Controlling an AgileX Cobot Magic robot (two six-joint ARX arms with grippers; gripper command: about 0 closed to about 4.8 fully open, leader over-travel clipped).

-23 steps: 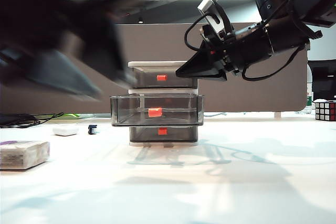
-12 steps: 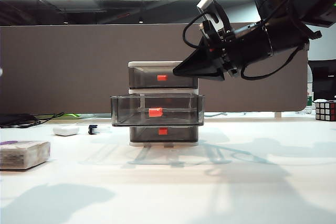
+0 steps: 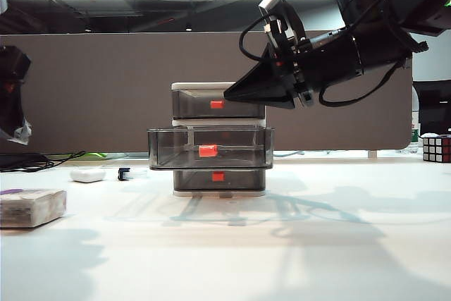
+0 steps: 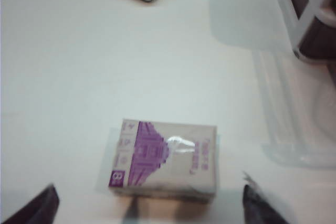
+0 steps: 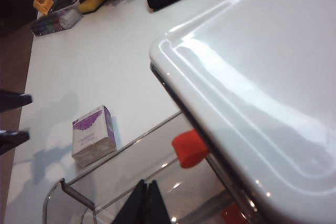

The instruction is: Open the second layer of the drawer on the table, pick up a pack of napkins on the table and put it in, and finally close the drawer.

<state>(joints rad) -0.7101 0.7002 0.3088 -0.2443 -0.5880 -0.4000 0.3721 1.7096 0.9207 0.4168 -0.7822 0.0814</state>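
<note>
The drawer (image 3: 184, 87) stands mid-table with its second layer (image 3: 232, 147) pulled out toward the camera, red-orange handle in front. The pack of napkins (image 3: 29, 206) lies flat near the table's left edge. My left gripper (image 3: 14, 128) hangs high over it at the far left; in the left wrist view it (image 4: 149, 208) is open, dark fingertips (image 4: 32, 207) wide on either side of the purple-marked pack (image 4: 165, 158), clear above it. My right gripper (image 3: 234, 95) is shut and empty, at the cabinet's top front edge. Its closed fingers (image 5: 145, 203) point over the open drawer (image 5: 113, 174).
A small rounded white case (image 3: 87, 174) and a small black object (image 3: 124, 173) lie left of the cabinet. A Rubik's cube (image 3: 437, 148) sits at the far right. Cables (image 3: 35, 160) trail at back left. A brown partition (image 3: 106, 89) closes off the back.
My left arm swung out of the front of the cabinet to the far left, ending above the napkins. The right gripper edged slightly left and stayed shut.
</note>
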